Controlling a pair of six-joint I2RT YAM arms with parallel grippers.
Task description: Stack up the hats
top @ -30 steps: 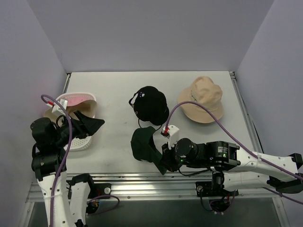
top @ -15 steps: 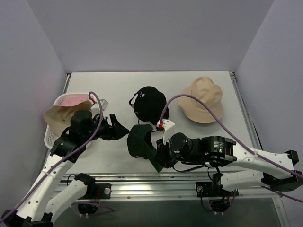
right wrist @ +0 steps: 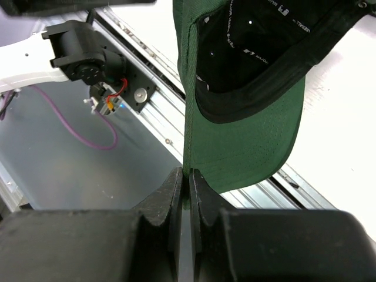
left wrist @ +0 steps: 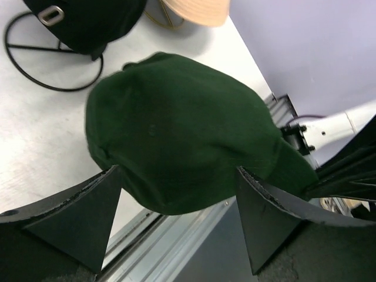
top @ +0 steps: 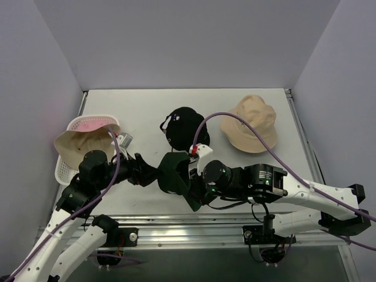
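Your left gripper (top: 149, 172): jaws spread wide, flanking the crown of the dark green fabric baseball cap (top: 174, 176) without gripping it. The cap hangs above the near edge of the grey table (top: 141, 111), between the two grippers. Your right gripper (right wrist: 184, 187): fingers pinched together on the edge of the cap's brim. This reads as a handover. Next, close the left jaws squarely on the crown before the right lets go. Both arms reach inward, high above the table, wrists facing each other.
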